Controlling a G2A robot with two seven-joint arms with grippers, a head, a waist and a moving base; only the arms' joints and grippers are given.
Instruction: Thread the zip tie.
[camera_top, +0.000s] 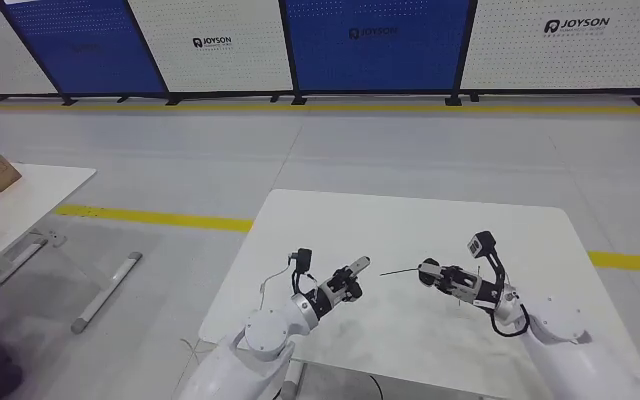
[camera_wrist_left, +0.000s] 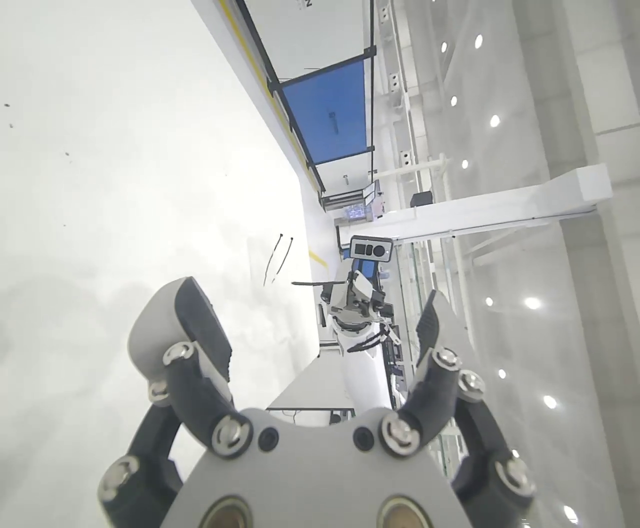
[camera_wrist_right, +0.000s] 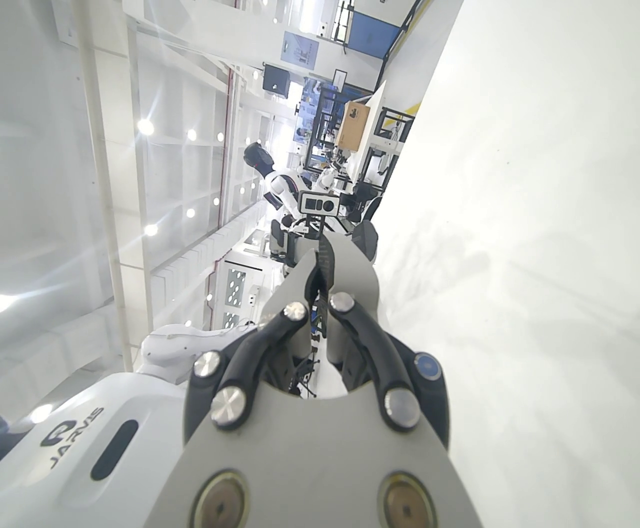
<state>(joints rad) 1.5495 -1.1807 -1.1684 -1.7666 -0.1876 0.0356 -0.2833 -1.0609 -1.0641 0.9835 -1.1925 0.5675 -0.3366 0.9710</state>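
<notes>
Here the white surface (camera_top: 420, 220) has both arms over it, their grippers facing each other. The right gripper (camera_top: 432, 271) is clenched on the zip tie (camera_top: 400, 270), gripping one end so that the rest sticks straight out ahead of its fingertips. The left gripper (camera_top: 352, 272) is released, with its fingers spread wide and nothing between them.

The coming move turns on one relation. The tie's long axis lies along the line between the two grippers. Its free tip is aimed at the left gripper's open mouth and stops a little short of it, not touching, so the left gripper is the nearer one to that loose end. Whether the free end is head or tail I cannot tell.

The top view gives that gap plainly. The left wrist view adds two spare zip ties (camera_wrist_left: 279, 257) lying on the surface beyond the spread fingers, near the right gripper. The right wrist view shows the jaws pressed together, though the strap itself is hard to pick out there.
</notes>
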